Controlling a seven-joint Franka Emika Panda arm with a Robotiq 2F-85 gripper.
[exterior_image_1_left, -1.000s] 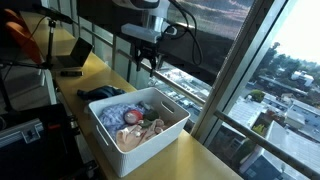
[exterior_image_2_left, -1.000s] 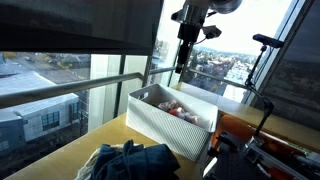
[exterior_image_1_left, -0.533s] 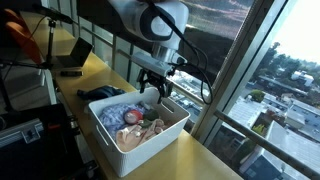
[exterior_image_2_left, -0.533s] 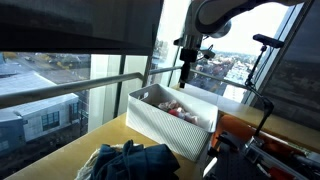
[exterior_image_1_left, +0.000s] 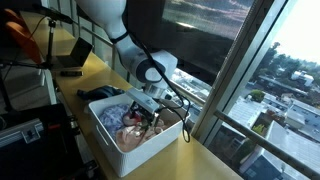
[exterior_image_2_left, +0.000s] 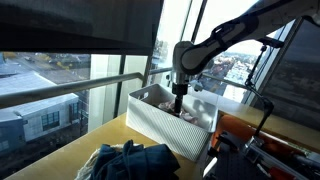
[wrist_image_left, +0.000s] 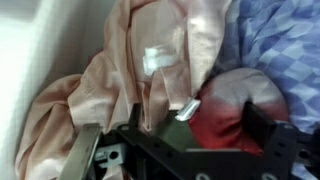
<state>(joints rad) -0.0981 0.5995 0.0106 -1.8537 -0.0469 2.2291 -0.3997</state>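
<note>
A white bin (exterior_image_1_left: 152, 146) of crumpled clothes stands on the yellow table by the window and shows in both exterior views; its ribbed wall (exterior_image_2_left: 162, 127) faces the camera. My gripper (exterior_image_1_left: 147, 108) has reached down inside it (exterior_image_2_left: 179, 101). In the wrist view the gripper (wrist_image_left: 198, 128) is open, its dark right finger standing over a red and white cloth (wrist_image_left: 235, 100). A peach cloth (wrist_image_left: 120, 70) with a white label lies to the left, touching the red one. A blue checked cloth (wrist_image_left: 280, 40) lies at the upper right. Nothing is held.
A heap of dark blue clothes (exterior_image_1_left: 100, 93) lies on the table beside the bin (exterior_image_2_left: 125, 160). A laptop (exterior_image_1_left: 72, 55) sits further back. Window glass and a rail (exterior_image_2_left: 80, 88) run close behind the bin. An orange item (exterior_image_2_left: 245, 130) lies by the bin's right end in the second exterior view.
The arm has dropped from above the bin down into it, and the jaws have opened wider on the way. The clothes have not visibly moved.
</note>
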